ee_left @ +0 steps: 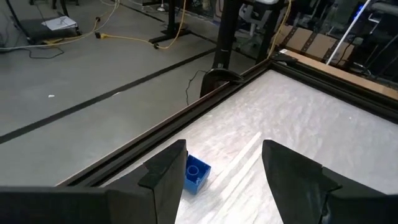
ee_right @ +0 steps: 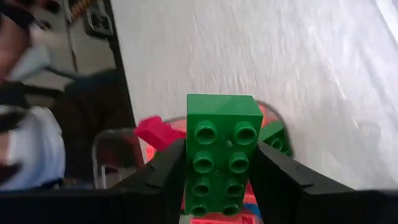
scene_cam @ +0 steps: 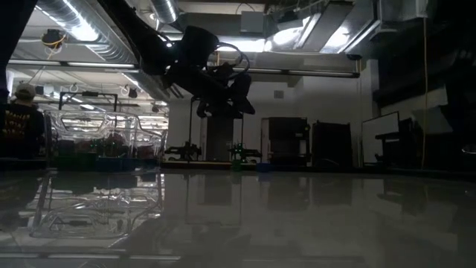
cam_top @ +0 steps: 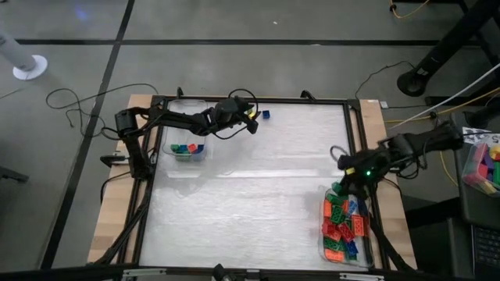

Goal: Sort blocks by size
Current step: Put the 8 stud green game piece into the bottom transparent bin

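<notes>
**Long green brick brought to the pile; a small blue one waits by the far rail**

The right gripper (ee_right: 214,180) hangs over the heaped tray (cam_top: 324,243) at the table's (cam_top: 258,179) near right corner, its jaws clamped on a long green block (ee_right: 222,152). Judging by the layout, this brick is mid-sort and next needs lowering into the tray for long pieces. The left gripper (ee_left: 224,180), jaws apart and empty, hovers near the far edge just beside a small blue block (ee_left: 196,174); the smaller tray (cam_top: 187,151) lies near the far left corner.
</notes>
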Action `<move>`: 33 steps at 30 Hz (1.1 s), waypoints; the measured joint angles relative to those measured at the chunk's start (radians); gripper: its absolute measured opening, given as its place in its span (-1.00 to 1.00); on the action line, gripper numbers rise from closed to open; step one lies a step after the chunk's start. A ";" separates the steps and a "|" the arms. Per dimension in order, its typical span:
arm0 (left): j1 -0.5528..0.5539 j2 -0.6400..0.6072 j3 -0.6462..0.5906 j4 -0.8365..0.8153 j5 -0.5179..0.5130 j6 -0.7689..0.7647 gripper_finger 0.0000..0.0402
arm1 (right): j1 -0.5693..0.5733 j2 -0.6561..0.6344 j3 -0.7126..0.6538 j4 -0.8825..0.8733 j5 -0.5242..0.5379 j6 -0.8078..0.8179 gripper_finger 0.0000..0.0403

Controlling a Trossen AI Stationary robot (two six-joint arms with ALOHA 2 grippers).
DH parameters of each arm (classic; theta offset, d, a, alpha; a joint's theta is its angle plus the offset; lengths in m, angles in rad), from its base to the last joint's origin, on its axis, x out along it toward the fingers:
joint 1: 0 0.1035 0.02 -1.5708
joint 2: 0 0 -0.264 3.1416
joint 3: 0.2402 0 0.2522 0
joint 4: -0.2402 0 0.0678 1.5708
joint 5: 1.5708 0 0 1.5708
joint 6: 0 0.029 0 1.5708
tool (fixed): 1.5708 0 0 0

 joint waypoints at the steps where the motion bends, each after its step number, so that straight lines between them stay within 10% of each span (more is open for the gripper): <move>1: 0.000 0.000 0.000 0.000 0.000 0.000 -0.01 | 0.029 0.022 0.000 0.002 0.008 0.011 -0.22; 12: 0.000 0.000 0.000 0.000 0.000 0.045 -0.01 | 0.223 0.281 0.000 0.013 0.006 0.094 -0.14; 33: -0.001 0.000 0.000 -0.056 0.000 0.049 -0.01 | 0.230 0.500 0.000 0.014 -0.095 0.069 -0.13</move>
